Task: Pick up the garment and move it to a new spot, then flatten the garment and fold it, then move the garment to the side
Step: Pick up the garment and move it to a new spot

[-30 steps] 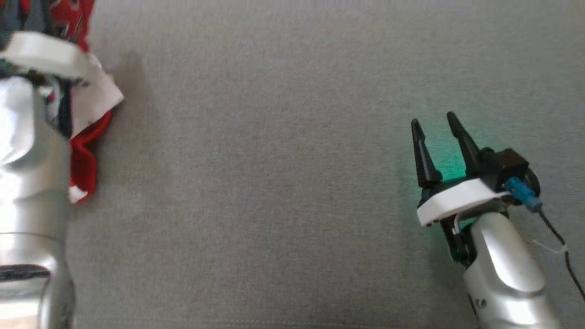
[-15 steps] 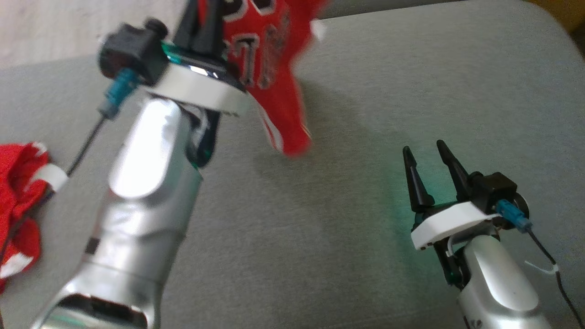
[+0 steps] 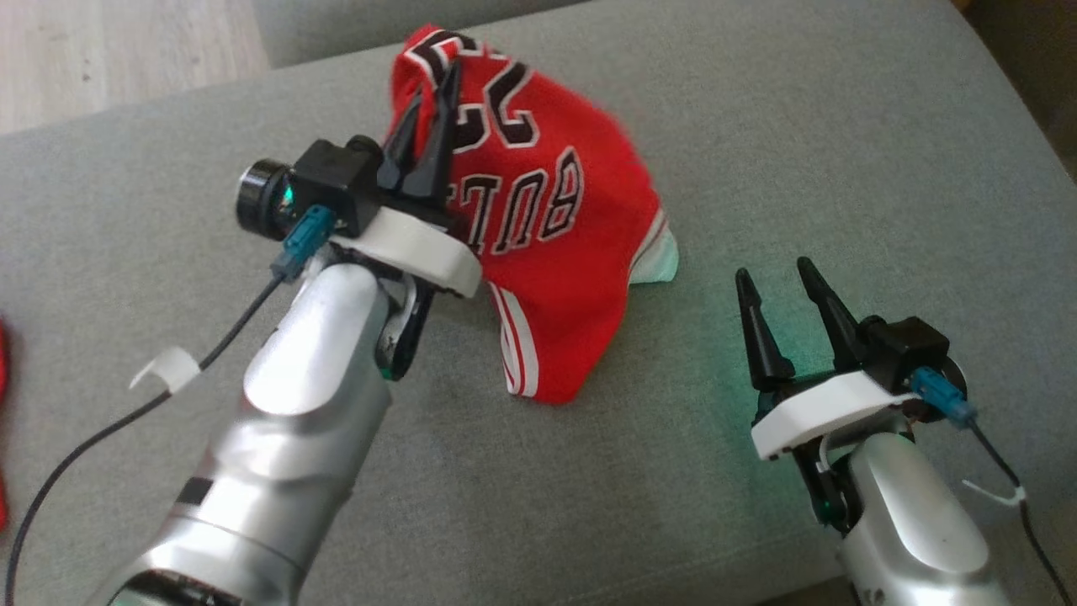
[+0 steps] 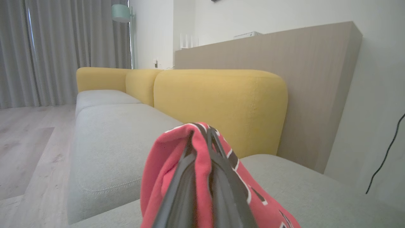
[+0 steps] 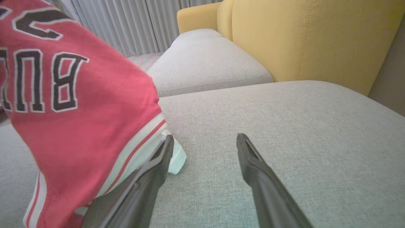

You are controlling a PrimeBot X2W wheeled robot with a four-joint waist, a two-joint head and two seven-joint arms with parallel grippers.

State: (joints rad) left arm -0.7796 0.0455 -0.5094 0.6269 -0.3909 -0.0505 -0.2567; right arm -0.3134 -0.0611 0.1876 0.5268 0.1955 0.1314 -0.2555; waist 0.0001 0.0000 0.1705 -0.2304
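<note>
A red basketball jersey (image 3: 555, 227) with black lettering and white trim hangs in the air over the grey sofa seat (image 3: 757, 135), its lower hem near the cushion. My left gripper (image 3: 433, 88) is shut on the jersey's top edge, and in the left wrist view the red jersey (image 4: 171, 177) wraps both dark fingers (image 4: 221, 190). To the right, my right gripper (image 3: 770, 273) rests open and empty low over the seat. In the right wrist view the jersey (image 5: 72, 104) drapes just left of the right gripper (image 5: 205, 141).
Another red cloth (image 3: 4, 353) peeks in at the head view's far left edge. Yellow backrests (image 5: 303, 41) rise behind the grey cushions (image 5: 205, 63). Wooden floor (image 3: 109, 50) lies beyond the sofa's far edge, with grey curtains (image 4: 53, 47) behind.
My left arm has swung right and forward with the jersey, which now hangs spread over the seat's middle. The head camera has shifted too. The right gripper has stayed open but has moved a little.
</note>
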